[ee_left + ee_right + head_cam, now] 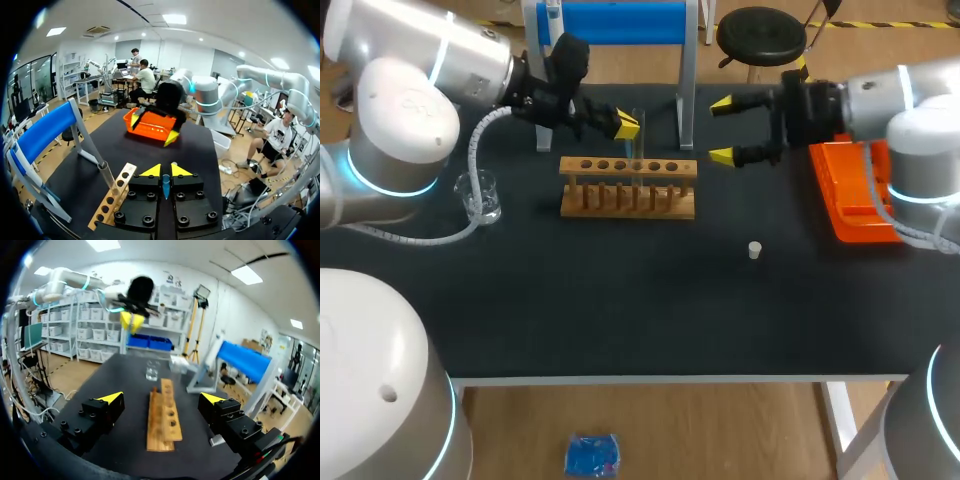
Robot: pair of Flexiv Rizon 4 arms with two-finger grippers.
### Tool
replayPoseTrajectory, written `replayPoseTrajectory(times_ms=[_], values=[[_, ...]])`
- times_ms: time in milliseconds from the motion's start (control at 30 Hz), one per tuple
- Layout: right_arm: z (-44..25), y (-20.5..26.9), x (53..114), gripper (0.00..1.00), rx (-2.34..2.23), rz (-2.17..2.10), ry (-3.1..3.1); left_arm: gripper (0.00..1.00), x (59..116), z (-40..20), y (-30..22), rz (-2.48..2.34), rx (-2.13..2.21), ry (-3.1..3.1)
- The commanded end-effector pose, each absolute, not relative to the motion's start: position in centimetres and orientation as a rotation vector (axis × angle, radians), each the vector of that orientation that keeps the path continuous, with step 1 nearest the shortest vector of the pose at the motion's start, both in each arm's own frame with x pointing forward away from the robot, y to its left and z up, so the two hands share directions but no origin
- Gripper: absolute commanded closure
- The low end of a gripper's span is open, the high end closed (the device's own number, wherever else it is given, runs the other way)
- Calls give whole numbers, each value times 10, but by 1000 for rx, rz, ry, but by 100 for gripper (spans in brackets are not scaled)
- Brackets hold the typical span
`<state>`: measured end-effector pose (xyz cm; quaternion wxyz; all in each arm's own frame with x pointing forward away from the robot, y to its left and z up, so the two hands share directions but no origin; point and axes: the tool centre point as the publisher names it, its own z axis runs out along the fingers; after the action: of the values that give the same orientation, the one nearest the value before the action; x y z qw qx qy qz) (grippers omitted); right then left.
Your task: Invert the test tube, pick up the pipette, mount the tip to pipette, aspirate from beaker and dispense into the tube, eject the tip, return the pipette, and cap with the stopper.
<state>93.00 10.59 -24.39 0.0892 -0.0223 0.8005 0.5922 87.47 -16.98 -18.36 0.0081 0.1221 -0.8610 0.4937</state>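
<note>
- Currently, the task stands at its first stage. The test tube (638,135) is upright in one of the middle holes of the wooden rack (628,187), on the far middle of the table (620,300).
- In the left wrist view the test tube (106,174) shows its rim uppermost, so the inversion step is judged done or nearly done.
- Left gripper (625,124): it hangs just left of the tube's upper end. Its yellow tips are drawn close together with only a narrow gap, and a small blue item is gripped. The left wrist view confirms this, with the left gripper (165,171) beside the tube rather than around it.
- Right gripper (722,130): it hangs right of the rack with its fingers spread wide and nothing between them. In its own view the right gripper (162,399) looks along the rack (162,420) towards the beaker (152,371).
- Pipette: a slim item, apparently the pipette, hangs at the left end of the blue stand (610,22) on the table's far edge. It cannot be made out with certainty.
- Beaker (478,195): it stands left of the rack, well apart from both grippers.
- Stopper (755,250): it lies on the table, nearer than the rack and to its right. The tube is not yet capped.
- Orange tray (845,195): it sits at the right edge. Its contents cannot be made out.
- Remaining, as judged: pipette pickup, tip mounting, aspiration, dispensing, tip ejection, pipette return and capping.
</note>
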Motion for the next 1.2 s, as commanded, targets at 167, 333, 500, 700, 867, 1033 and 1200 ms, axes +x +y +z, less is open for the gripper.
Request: replayPoseTrajectory(times_ms=[167,333,500,700,867,1033,1200], values=[[-207,56,859,0,-130,1818,2300,100,876,-184,-169,1541,377,-2689],[-195,58,834,0,-151,1900,2290,100,876,-184,-169,1541,377,-2689],[-201,75,816,0,-153,1924,2354,100,876,-184,-169,1541,377,-2689],[-199,103,806,0,-145,1959,2381,100,876,-184,-169,1541,377,-2689],[-200,131,810,0,-121,1976,2365,100,876,-184,-169,1541,377,-2689],[-207,162,820,0,-110,1985,2373,100,876,-184,-169,1541,377,-2689],[-210,191,828,0,-104,1992,2391,100,876,-184,-169,1541,377,-2689]])
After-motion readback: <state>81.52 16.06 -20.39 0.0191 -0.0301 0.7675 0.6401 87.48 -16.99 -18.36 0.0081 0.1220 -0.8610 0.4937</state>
